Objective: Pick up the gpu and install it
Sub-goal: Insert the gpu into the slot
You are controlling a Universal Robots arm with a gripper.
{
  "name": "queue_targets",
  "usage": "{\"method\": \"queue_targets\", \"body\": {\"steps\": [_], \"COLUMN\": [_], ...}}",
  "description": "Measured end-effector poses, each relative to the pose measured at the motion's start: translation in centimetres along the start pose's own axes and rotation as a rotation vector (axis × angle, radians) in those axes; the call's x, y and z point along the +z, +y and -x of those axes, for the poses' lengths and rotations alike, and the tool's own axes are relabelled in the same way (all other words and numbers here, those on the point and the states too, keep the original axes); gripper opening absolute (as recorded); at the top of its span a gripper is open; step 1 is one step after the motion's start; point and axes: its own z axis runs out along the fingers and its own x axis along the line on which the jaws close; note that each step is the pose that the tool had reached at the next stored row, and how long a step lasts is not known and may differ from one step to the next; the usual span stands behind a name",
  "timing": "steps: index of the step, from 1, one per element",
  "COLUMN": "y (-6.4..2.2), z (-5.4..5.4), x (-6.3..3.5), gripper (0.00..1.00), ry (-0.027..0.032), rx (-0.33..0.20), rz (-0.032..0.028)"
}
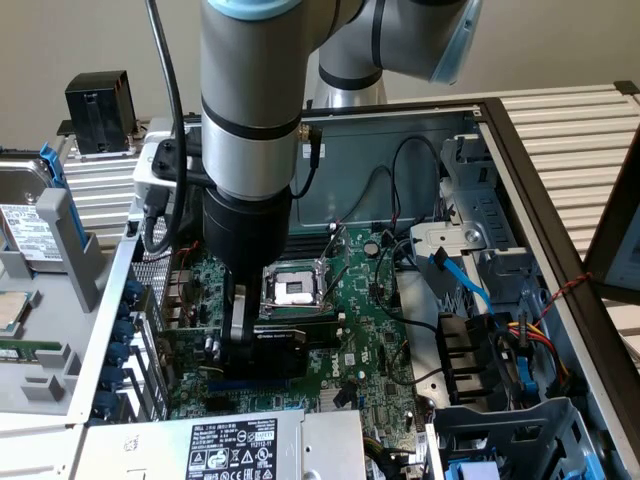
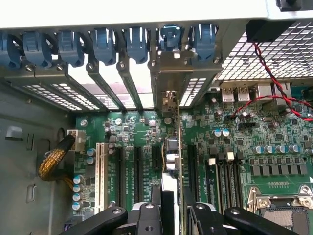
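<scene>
Clips (image 2: 105, 44), blue, along rear wall at exterior view's left, guarding bracket openings. Gripper (image 1: 255, 345) clamped on gpu (image 1: 285, 335): card upright, edge-on over motherboard (image 1: 370, 330) slot, bracket toward rear wall, probably for a straight push. Seated or not, cannot tell. Blue cable (image 1: 465, 285) well right, clear of the card.

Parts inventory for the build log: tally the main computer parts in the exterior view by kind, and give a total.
gpu: 1
motherboard: 1
CPU socket: 1
power supply: 1
hard drive: 1
CPU: 1
RAM stick: 1
Total: 7
</scene>
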Motion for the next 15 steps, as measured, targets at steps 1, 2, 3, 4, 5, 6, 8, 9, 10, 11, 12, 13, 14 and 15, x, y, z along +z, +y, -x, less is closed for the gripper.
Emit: {"method": "queue_targets", "body": {"steps": [1, 2, 3, 4, 5, 6, 8, 9, 10, 11, 12, 13, 14, 15], "y": [0.0, 0.0, 0.0, 0.0, 0.0, 0.0, 0.01, 0.0, 0.0, 0.0, 0.0, 0.0, 0.0, 0.0], "z": [0.0, 0.0, 0.0, 0.01, 0.01, 0.01, 0.01, 0.01, 0.01, 0.01, 0.01, 0.01, 0.01, 0.01], "x": [0.01, 0.01, 0.02, 0.02, 0.02, 0.02, 0.02, 0.02, 0.02, 0.02, 0.02, 0.02, 0.02, 0.02], "gripper": [0.27, 0.27, 0.27, 0.27, 0.27, 0.27, 0.27, 0.27, 0.27, 0.27, 0.27, 0.27, 0.27, 0.27], "ry": [0.0, 0.0, 0.0, -0.0001, -0.0001, -0.0001, 0.0, 0.0001, 0.0002, 0.0003, 0.0004, 0.0005, 0.0004, 0.0003], "rx": [0.0, 0.0, 0.0, 0.0, 0.0, 0.0, 0.0, 0.0, 0.0, 0.0, 0.0, -0.001, -0.001, -0.001], "rz": [0.0, 0.0001, 0.0001, 0.0001, 0.0001, 0.0004, 0.0016, 0.0025, 0.0036, 0.0041, 0.0046, 0.0047, 0.0047, 0.0046]}}
